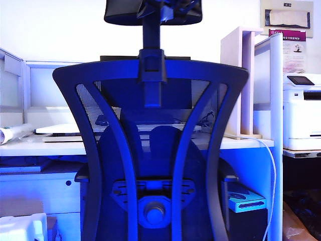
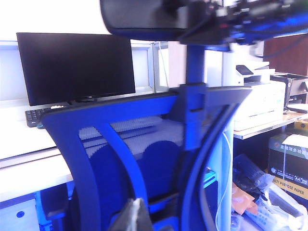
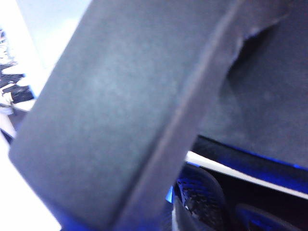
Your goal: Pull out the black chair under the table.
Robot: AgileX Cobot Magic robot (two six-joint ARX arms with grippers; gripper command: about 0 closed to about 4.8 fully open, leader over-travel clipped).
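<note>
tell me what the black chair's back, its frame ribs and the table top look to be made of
The black chair back looks like woven mesh: the desk shows through it. Its curved frame ribs seem moulded hard plastic, smooth with a slight sheen. The padded headrest looks matte, probably fabric or foam. The table top is thin, flat and white, likely laminate, though the look leaves that open.

White wall [image 1: 60, 25], white printer [image 1: 302, 110] on a stand, black monitor [image 2: 74, 65], bright daylight

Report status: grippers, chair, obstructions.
Right gripper at the headrest, grip unclear. Left gripper low behind the black chair, shut and empty. Chair close in at the table. No obstruction seen.
</note>
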